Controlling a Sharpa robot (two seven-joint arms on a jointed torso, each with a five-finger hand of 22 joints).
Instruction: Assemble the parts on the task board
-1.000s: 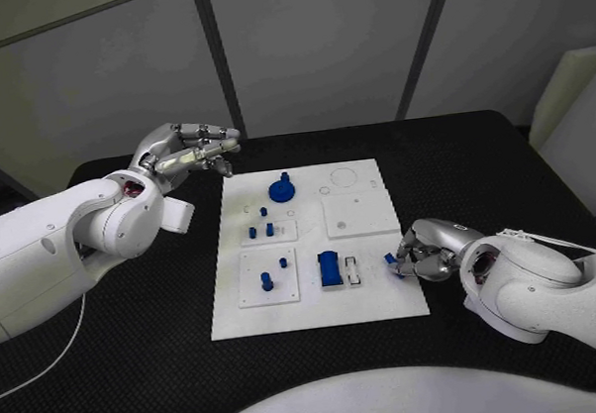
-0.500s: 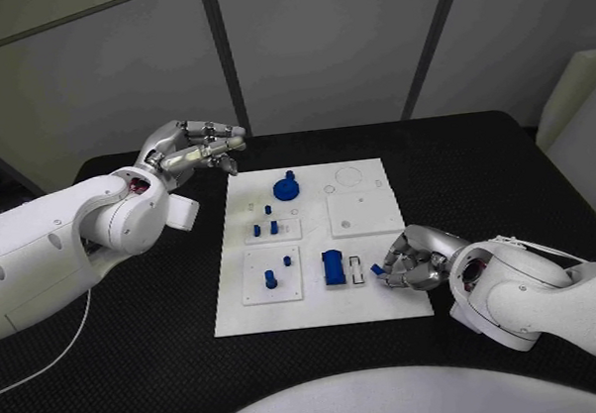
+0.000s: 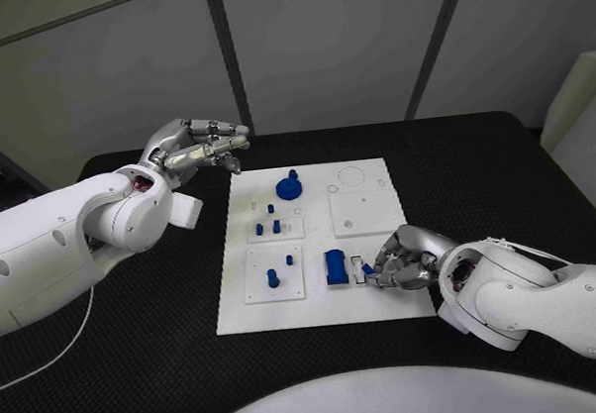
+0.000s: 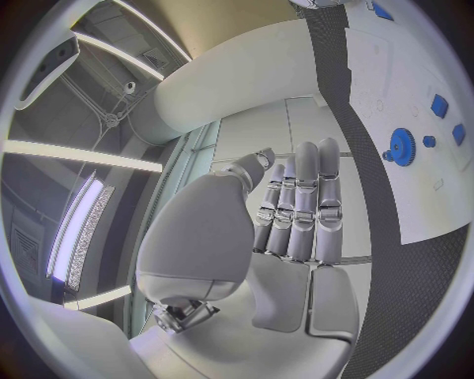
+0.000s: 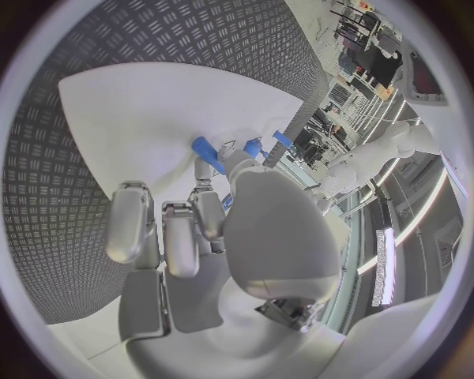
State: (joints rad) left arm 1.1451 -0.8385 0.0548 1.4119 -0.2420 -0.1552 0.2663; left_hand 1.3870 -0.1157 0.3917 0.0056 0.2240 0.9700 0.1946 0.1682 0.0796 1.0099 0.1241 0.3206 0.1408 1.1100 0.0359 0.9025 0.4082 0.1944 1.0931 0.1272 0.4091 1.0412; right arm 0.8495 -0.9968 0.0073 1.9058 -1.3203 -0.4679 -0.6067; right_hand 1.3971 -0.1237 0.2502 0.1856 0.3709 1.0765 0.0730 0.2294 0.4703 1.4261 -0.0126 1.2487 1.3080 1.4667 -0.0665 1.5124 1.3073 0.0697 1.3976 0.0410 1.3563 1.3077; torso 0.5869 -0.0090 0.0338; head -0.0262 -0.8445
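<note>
1. Two hands. Left hand [image 3: 199, 147], fingers drawn close together with nothing in them, held above the far left corner of the black table [image 3: 496, 176], just beyond the board's corner and not touching it.
2. Right hand [image 3: 401, 260] down over the near right part of the board, pinching a small blue part [image 3: 368, 270] between thumb and fingertips; same part at the fingertips in the right wrist view [image 5: 205, 148].
3. One task board [image 3: 327, 308], white, lying flat in the middle of the table, with three raised white squares [image 3: 363, 213] on it.
4. Eight blue pieces counted: one blue gear [image 3: 289, 185] near the far edge, one blue peg near it, four blue pegs [image 3: 273, 279] standing in pairs on the two left squares, one blue block [image 3: 334, 266] upright just beside the pinched part, and the pinched part itself.
5. Whether the pinched part touches the board: cannot tell.
6. Behind the table, grey wall panels [image 3: 324, 44] split by dark seams.
</note>
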